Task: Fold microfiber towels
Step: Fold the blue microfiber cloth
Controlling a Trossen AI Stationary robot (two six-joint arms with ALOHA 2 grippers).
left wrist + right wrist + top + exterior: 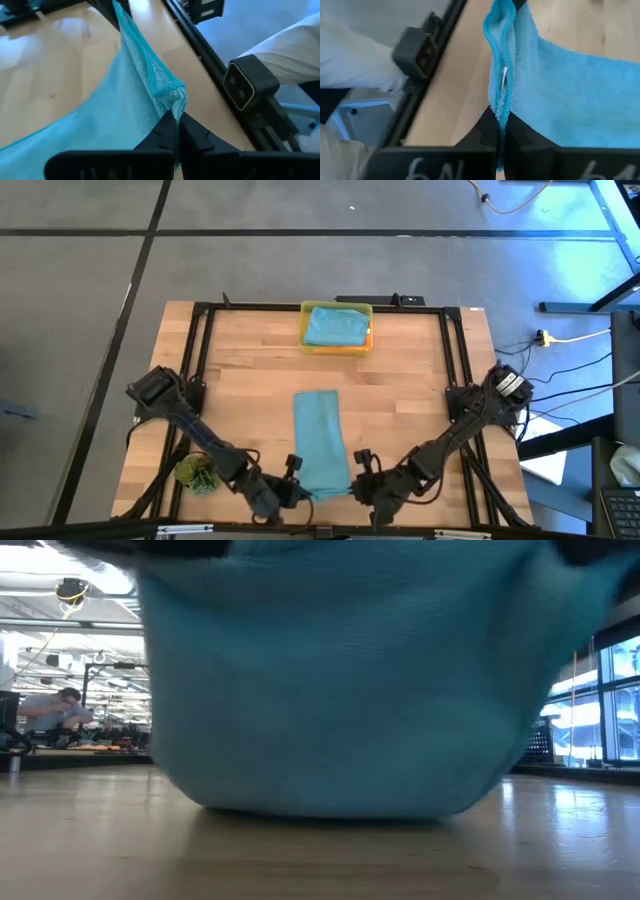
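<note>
A teal microfiber towel (320,438) lies as a long narrow strip in the middle of the table, running from far to near. Its near end is raised off the wood, and in the low view the towel (330,690) fills the picture and sags to the table. My left gripper (290,492) and my right gripper (362,488) are both shut on that near end, at its two corners. Another teal towel (335,326) lies in the yellow bin (306,340) at the far edge, with an orange one (369,335) showing under it. My left gripper pinches the towel's near left corner (176,102) between its two fingers, where the cloth is bunched in several layers. The fingers slant down toward the table's right. The near edge (137,45) runs raised and fairly straight to the other gripper. My right gripper pinches the towel's near right corner (501,102) between its two fingers, on a bunched, doubled edge. The fingers slant down toward the table's left. The cloth (570,95) beyond the corner slopes away to the table, and the far part lies flat.
A small green plant tuft (196,473) sits near the table's front left, beside my left arm. A black frame (320,307) runs around the tabletop. A small dark camera (247,82) stands at the near edge. Bare wood lies either side of the towel.
</note>
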